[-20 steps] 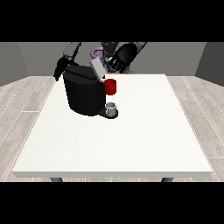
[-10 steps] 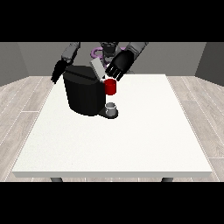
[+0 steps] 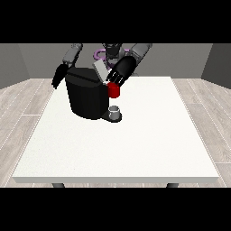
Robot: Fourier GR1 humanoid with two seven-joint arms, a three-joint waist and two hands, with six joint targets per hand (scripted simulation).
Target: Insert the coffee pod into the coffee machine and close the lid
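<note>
Now hand at the view's right by coffee machine, fingers reaching down at the red pod.

A large, white, rectangular table with a flat top fills the middle of the front view, its far edge near the robot and its near edge toward the camera. Two dark legs show beneath the near edge, one toward each corner. The table stands on a pale wood-plank floor, visible at both sides. Directly on the tabletop, in the far part and toward the view's left, sits a bulky black coffee machine. At its foot on the view's right side, a small grey cup-like thing rests on the machine's dark base.
</note>
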